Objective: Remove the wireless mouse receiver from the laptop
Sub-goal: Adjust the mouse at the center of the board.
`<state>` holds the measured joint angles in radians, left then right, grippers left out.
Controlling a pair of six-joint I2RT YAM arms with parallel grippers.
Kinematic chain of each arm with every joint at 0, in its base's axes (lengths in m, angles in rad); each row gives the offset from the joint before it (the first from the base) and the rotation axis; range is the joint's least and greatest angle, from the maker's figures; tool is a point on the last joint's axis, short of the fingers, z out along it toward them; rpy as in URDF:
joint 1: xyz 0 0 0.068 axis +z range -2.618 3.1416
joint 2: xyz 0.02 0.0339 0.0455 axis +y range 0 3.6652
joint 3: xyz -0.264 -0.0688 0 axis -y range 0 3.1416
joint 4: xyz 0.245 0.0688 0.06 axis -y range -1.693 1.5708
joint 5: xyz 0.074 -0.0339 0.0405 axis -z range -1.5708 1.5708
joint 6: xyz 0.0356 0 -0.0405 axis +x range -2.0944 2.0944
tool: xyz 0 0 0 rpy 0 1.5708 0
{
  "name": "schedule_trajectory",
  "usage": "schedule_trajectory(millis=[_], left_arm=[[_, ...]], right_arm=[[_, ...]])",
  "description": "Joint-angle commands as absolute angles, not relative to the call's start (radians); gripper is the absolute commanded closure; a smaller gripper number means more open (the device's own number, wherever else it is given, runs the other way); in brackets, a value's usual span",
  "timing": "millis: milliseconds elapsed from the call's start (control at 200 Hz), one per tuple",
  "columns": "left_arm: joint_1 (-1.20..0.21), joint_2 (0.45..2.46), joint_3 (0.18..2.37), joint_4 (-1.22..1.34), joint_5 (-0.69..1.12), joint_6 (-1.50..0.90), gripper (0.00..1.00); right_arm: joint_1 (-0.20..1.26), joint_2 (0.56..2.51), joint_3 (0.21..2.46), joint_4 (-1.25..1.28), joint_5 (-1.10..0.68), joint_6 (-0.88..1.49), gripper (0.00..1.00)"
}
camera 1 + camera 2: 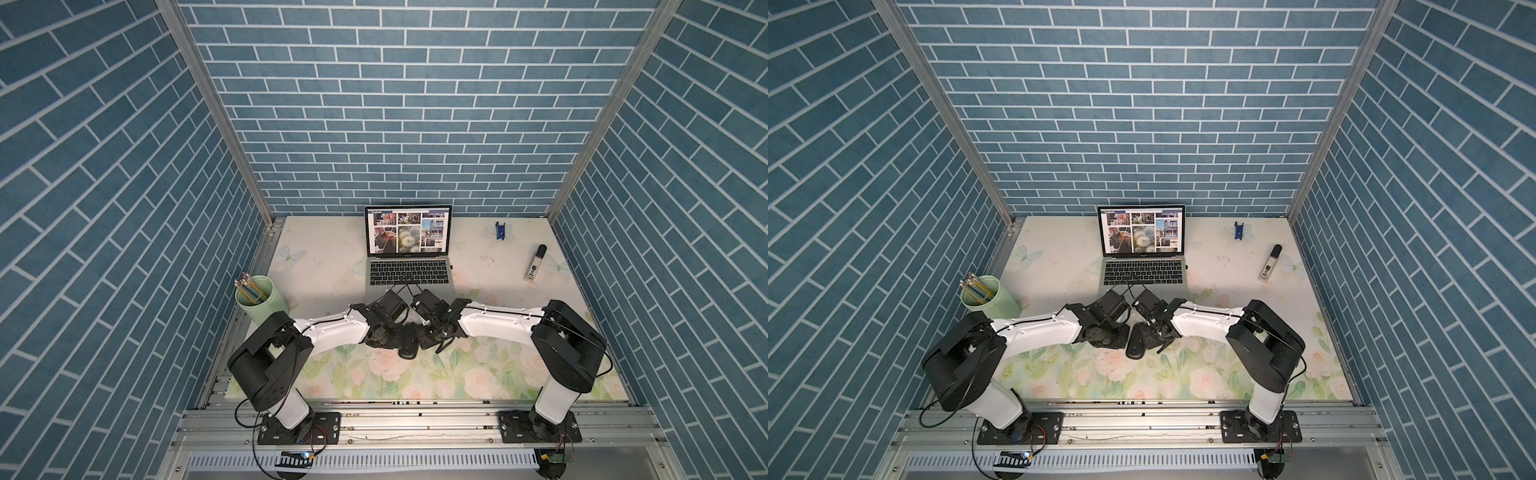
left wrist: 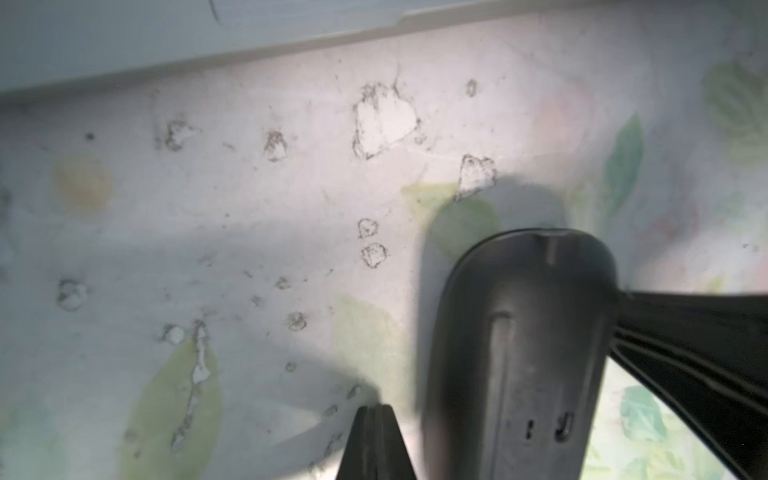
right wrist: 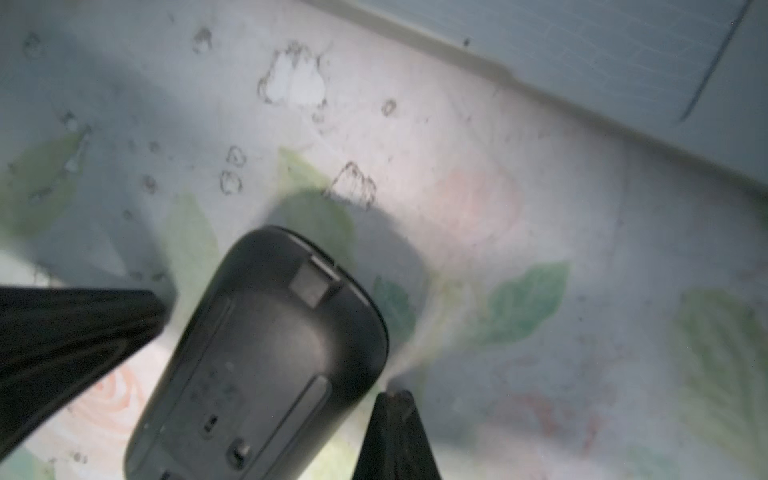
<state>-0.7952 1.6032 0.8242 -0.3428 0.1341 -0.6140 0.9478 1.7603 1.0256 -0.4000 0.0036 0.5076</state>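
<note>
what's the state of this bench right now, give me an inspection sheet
surface: flowered mat, scuffed and worn
job's things: laptop open, screen lit; receiver, tiny dark stub at its right edge
clutter: mouse, underside up; cup of pencils; blue clip; black-capped stick
grippers: left gripper and right gripper shut, empty
cables: black loops at arm bases
surroundings: blue brick walls, metal rails in front

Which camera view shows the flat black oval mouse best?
The right wrist view: the flat black oval mouse shows part of its underside, the near end cut off. The left wrist view cuts more of the mouse off. In both top views the mouse is small, partly hidden between the arms.
</note>
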Motion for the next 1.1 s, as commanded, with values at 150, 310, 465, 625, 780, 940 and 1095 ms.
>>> schedule_trajectory(millis=[150,310,465,625,780,940,1095], left_arm=[[-0.840,1.547,0.784,-0.339,0.148,-0.667,1.00],[-0.854,1.523,0.785,-0.340,0.154,-0.681,1.00],[-0.857,1.509,0.791,-0.356,0.148,-0.682,1.00],[-0.858,1.450,0.800,-0.427,0.135,-0.666,1.00],[-0.857,1.370,0.876,-0.566,0.040,-0.611,1.00],[-0.834,1.423,1.015,-0.598,-0.029,-0.541,1.00],[-0.818,1.569,1.126,-0.525,-0.008,-0.484,1.00]], right_arm=[[0.923,1.861,1.094,-0.349,-0.032,0.465,1.00],[0.920,1.887,1.116,-0.337,-0.047,0.463,1.00],[0.918,1.896,1.124,-0.342,-0.045,0.459,1.00],[0.895,1.871,1.119,-0.353,-0.019,0.459,1.00],[0.851,1.798,1.118,-0.376,0.017,0.460,1.00],[0.848,1.713,1.091,-0.402,0.022,0.474,1.00],[0.874,1.608,0.978,-0.388,0.014,0.533,1.00]])
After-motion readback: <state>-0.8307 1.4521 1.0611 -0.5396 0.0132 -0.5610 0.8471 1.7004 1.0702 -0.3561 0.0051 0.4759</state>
